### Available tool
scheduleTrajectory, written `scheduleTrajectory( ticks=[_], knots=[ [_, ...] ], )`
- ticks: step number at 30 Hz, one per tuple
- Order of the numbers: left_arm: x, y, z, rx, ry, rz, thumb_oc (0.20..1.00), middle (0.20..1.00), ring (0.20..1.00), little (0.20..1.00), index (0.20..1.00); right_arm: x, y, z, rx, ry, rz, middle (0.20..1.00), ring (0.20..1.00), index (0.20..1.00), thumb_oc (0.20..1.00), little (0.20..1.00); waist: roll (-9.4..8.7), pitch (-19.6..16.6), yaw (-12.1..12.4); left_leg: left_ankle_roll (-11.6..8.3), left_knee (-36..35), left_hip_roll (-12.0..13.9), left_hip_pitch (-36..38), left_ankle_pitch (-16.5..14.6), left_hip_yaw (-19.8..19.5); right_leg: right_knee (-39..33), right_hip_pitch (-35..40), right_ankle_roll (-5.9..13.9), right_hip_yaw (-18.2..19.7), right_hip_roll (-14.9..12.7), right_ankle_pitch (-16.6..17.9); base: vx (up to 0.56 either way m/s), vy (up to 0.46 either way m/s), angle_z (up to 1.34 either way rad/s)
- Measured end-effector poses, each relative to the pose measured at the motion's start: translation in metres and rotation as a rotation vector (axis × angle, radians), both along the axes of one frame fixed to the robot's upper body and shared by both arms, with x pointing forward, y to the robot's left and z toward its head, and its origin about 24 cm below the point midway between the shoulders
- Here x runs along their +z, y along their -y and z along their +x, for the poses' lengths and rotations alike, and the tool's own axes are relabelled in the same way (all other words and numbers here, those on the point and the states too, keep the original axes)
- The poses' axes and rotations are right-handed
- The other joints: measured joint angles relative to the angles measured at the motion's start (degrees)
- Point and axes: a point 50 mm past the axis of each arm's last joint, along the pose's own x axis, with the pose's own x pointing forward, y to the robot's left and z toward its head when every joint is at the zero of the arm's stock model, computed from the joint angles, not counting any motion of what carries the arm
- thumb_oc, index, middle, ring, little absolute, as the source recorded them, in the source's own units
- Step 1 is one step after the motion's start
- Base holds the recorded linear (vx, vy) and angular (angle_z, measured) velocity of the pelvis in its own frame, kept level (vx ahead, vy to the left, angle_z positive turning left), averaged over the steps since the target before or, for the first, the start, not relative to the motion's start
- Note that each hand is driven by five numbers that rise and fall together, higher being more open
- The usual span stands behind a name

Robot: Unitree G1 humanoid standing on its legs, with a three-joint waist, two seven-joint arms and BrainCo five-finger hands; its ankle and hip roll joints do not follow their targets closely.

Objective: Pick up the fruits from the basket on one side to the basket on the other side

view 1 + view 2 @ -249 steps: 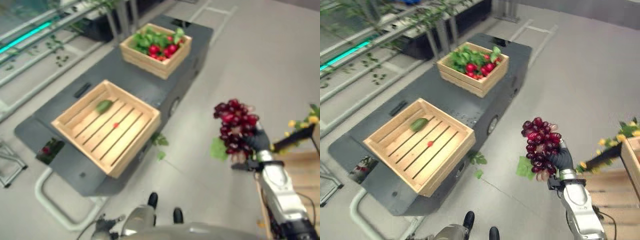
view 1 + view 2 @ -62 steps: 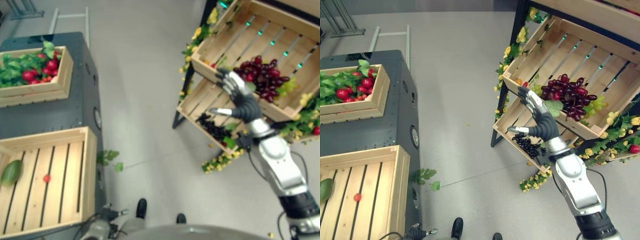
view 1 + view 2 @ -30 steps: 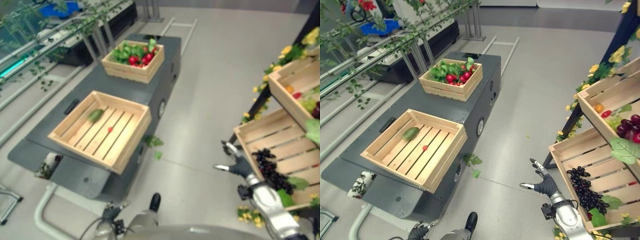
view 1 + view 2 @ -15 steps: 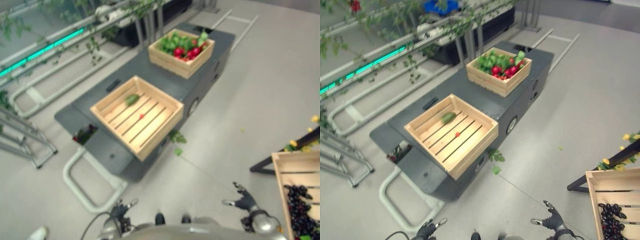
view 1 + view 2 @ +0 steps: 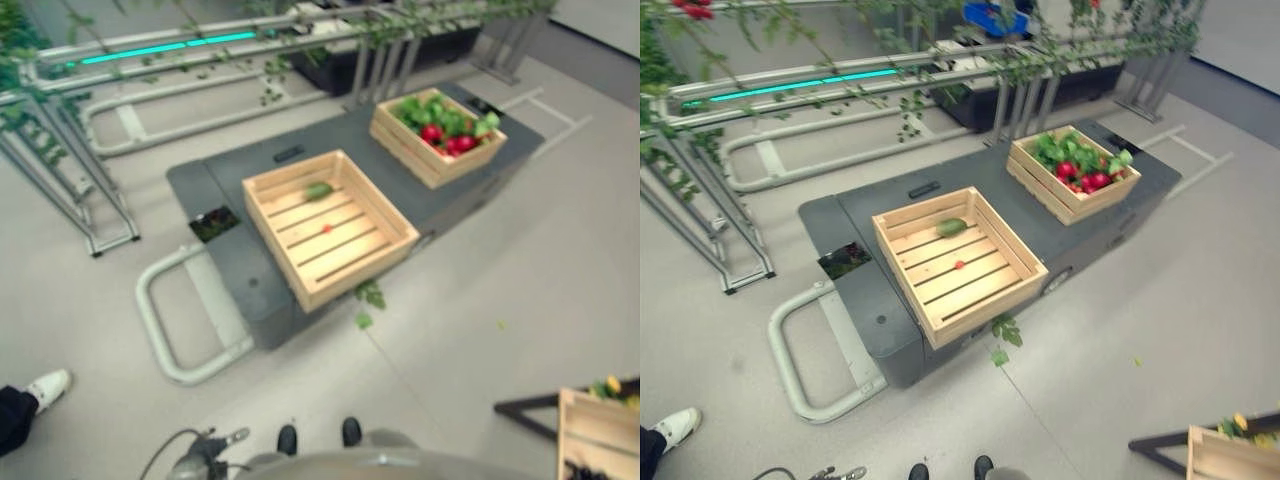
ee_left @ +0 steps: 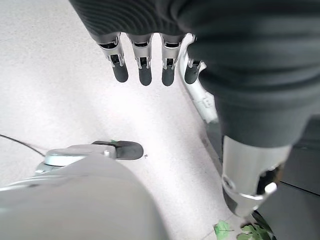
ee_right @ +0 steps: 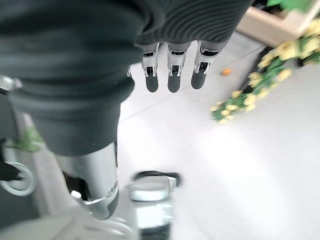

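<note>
Two wooden crates stand on a dark cart (image 5: 860, 290). The near crate (image 5: 990, 306) holds a green fruit (image 5: 951, 227) and a small red fruit (image 5: 959, 265) on its slats. The far crate (image 5: 1038, 194) is heaped with green leaves and red fruits (image 5: 1080, 178). My left hand (image 6: 141, 70) hangs over the grey floor, open, nothing in it; it also peeks in at the bottom edge (image 5: 203, 458). My right hand (image 7: 172, 75) hangs open and empty above the floor, near yellow flowers (image 7: 270, 75).
The cart has a pale tubular handle (image 5: 160, 330) at its near left end. Metal rails with plants (image 5: 840, 85) run behind it. A wooden shelf crate's corner (image 5: 1230, 455) shows at the lower right. A person's white shoe (image 5: 45, 385) stands at the lower left.
The camera has swung left, so the cart now sits mid-view and the shelf crates have slid almost out at the right. My right hand has dropped out of the eye views.
</note>
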Motion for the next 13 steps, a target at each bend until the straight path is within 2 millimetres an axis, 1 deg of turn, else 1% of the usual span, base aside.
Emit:
scheduleTrajectory(
  ticks=[1, 2, 3, 4, 6, 8, 11, 13],
  knots=[
    [-0.001, 0.001, -0.003, 0.003, -0.012, -0.004, 1.0, 1.0, 1.0, 1.0, 1.0, 0.0, -0.001, -0.003, -0.002, -0.01, 0.003, 1.0, 1.0, 1.0, 1.0, 1.0, 0.05, -0.29, 0.13, -0.4, 0.02, 0.28, 0.49, -0.21, -0.07, -1.57, 1.04, -1.66, -0.12, -0.07, 1.78, 0.03, -0.085, 0.14],
    [-0.002, 0.003, -0.009, 0.005, -0.032, -0.015, 1.0, 1.0, 1.0, 1.0, 1.0, -0.001, -0.001, -0.004, -0.002, -0.016, 0.009, 1.0, 1.0, 1.0, 1.0, 1.0, 0.6, -0.96, 0.27, -1.07, 0.02, 0.97, 1.1, -0.64, -0.43, -5.86, 3.85, -2.33, -0.99, 0.32, 3.41, 0.04, -0.087, 0.06],
    [-0.003, 0.004, -0.01, 0.005, -0.036, -0.022, 1.0, 1.0, 1.0, 1.0, 1.0, -0.001, -0.001, -0.003, -0.002, -0.018, 0.009, 1.0, 1.0, 1.0, 1.0, 1.0, 0.86, -1.3, 0.3, -1.34, 0.0, 1.26, 1.36, -0.82, -0.3, -7.32, 4.72, -2.8, -1.05, 0.53, 4.15, 0.05, -0.088, 0.06],
    [-0.004, 0.007, -0.012, 0.006, -0.041, -0.031, 1.0, 1.0, 1.0, 1.0, 1.0, 0.0, 0.0, 0.001, 0.001, -0.012, 0.01, 1.0, 1.0, 1.0, 1.0, 1.0, 1.14, -1.96, 0.37, -1.99, -0.02, 1.74, 1.63, -1.28, -0.31, -9.37, 6.38, -3.32, -0.95, 1.01, 4.88, 0.07, -0.094, -0.03],
    [-0.005, 0.011, -0.015, 0.007, -0.055, -0.048, 1.0, 1.0, 1.0, 1.0, 1.0, 0.0, 0.0, 0.005, 0.007, -0.006, 0.013, 1.0, 1.0, 1.0, 1.0, 1.0, 2.1, -3.68, 0.3, -2.59, -0.02, 2.43, 1.91, -1.69, -0.08, -11.44, 7.65, -4.03, -0.93, 1.66, 5.61, 0.05, -0.104, -0.04],
    [-0.006, 0.015, -0.016, 0.009, -0.061, -0.061, 1.0, 1.0, 1.0, 1.0, 1.0, 0.001, 0.004, 0.008, 0.009, 0.002, 0.005, 1.0, 1.0, 1.0, 1.0, 1.0, 3.12, -4.41, 0.21, -3.16, -0.01, 3.17, 3.01, -2.06, 0.45, -11.41, 8.69, -4.71, -0.85, 2.34, 5.49, 0.01, -0.118, -0.04],
    [-0.007, 0.017, -0.014, 0.006, -0.059, -0.074, 1.0, 1.0, 1.0, 1.0, 1.0, 0.001, 0.005, 0.009, 0.01, 0.002, 0.004, 1.0, 1.0, 1.0, 1.0, 1.0, 3.77, -5.13, 0.23, -3.58, 0.02, 3.83, 3.77, -2.3, 0.49, -11.47, 9.44, -5.25, -0.9, 3.11, 5.13, -0.01, -0.099, 0.01],
    [-0.007, 0.017, -0.014, 0.004, -0.06, -0.081, 1.0, 1.0, 1.0, 1.0, 1.0, 0.001, 0.005, 0.01, 0.011, 0.005, 0.004, 1.0, 1.0, 1.0, 1.0, 1.0, 3.89, -5.33, 0.24, -3.72, 0.1, 4.02, 3.74, -2.32, 0.47, -11.43, 9.48, -5.34, -1.01, 3.33, 5.12, 0.0, -0.093, 0.03]
  ],
)
